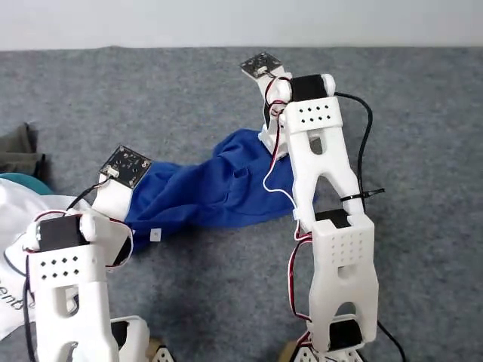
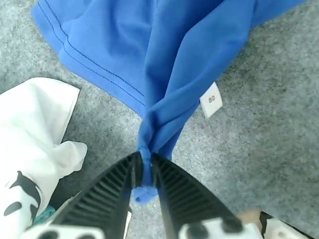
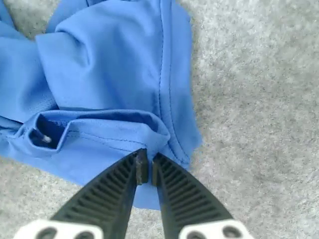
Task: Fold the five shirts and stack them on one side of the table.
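A blue shirt [image 1: 215, 188] lies stretched and bunched across the grey table between both arms. My left gripper [image 2: 143, 167] is shut on a twisted end of the blue shirt [image 2: 189, 59], near its small white tag [image 2: 211, 99]. In the high view the left gripper [image 1: 124, 215] sits at the shirt's left end. My right gripper [image 3: 146, 167] is shut on a folded hem of the blue shirt [image 3: 109, 74]. From above, the right gripper [image 1: 275, 139] holds the shirt's right end, farther back on the table.
A white printed shirt [image 1: 15, 219] lies at the table's left edge, also visible as white cloth [image 2: 35, 134] beside my left gripper. A teal piece [image 1: 23, 181] and an olive garment [image 1: 19, 147] sit behind it. Bare grey carpet-like surface [image 1: 423, 136] spreads to the right.
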Action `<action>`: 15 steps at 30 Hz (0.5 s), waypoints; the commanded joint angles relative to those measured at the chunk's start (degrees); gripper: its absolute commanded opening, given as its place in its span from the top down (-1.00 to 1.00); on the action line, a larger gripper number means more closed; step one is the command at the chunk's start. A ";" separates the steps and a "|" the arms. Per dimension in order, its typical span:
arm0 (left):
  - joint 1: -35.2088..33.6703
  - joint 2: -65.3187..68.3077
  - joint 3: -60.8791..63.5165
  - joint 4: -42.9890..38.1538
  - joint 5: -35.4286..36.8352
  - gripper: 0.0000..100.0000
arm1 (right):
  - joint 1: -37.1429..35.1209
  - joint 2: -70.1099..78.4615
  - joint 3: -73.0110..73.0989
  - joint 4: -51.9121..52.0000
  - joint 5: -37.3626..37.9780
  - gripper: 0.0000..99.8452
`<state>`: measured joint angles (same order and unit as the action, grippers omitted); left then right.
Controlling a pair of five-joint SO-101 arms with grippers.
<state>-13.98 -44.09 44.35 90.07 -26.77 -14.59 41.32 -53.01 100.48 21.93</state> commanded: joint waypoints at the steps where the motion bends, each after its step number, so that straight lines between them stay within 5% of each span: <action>1: -0.09 -1.32 -0.13 -1.05 -0.44 0.99 | -0.22 -0.92 2.64 2.33 1.58 0.98; 6: -0.09 -1.32 -0.13 -1.05 -0.44 0.99 | -0.66 3.56 5.01 2.33 1.23 0.95; 12: -0.09 -1.32 -0.13 -1.05 -0.44 0.99 | -0.66 5.14 5.01 2.33 1.14 0.55; 15: -0.09 -1.32 -0.13 -1.05 -0.44 0.99 | -1.54 5.58 4.92 2.33 1.23 0.51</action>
<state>-13.98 -44.09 44.35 90.07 -26.77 -15.03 47.56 -47.65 100.48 22.81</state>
